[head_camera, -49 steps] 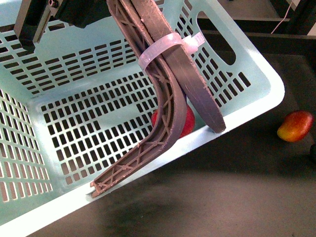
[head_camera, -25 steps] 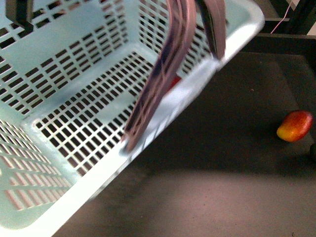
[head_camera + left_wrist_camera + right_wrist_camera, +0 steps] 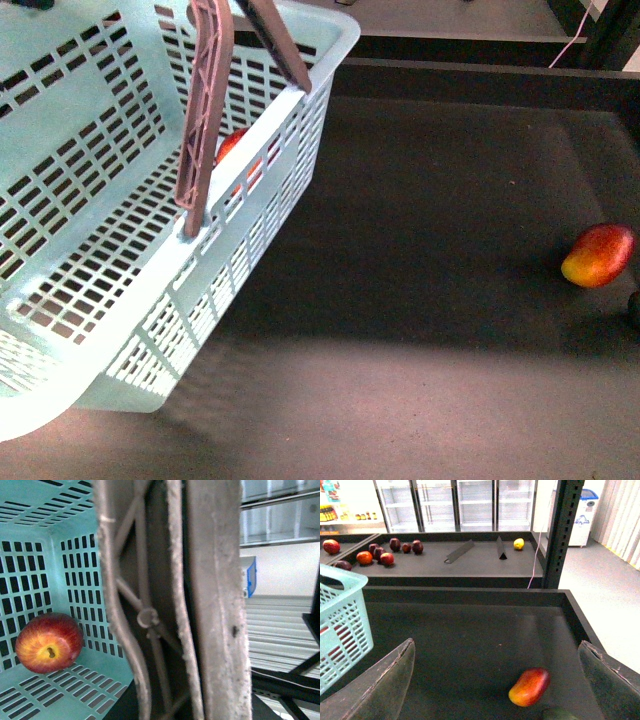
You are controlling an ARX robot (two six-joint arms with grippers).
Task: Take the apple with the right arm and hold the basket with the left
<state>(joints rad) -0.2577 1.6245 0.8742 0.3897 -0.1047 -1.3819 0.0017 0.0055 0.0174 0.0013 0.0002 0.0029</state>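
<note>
Right gripper (image 3: 492, 690) gapes wide, empty. Left gripper unseen, grip unverifiable. Basket (image 3: 110, 330) hangs tilted; apple (image 3: 48, 642) beneath that wrist may roll out.

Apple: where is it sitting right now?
The apple lies inside the basket on its slotted floor near a corner (left wrist view); the front view shows it upper left, beside the brown handles.

The basket (image 3: 60, 70), filling the left of the front view, is mint green, its walls patterned with rows of dark slots. Its handles (image 3: 205, 110) are brown, one ribbed in a lattice. The apple (image 3: 48, 642) is deep red, turning yellow-orange round its hollow. The mango (image 3: 598, 255), at right, fades from red to yellow-orange. The tabletop (image 3: 450, 230) is matte black.
</note>
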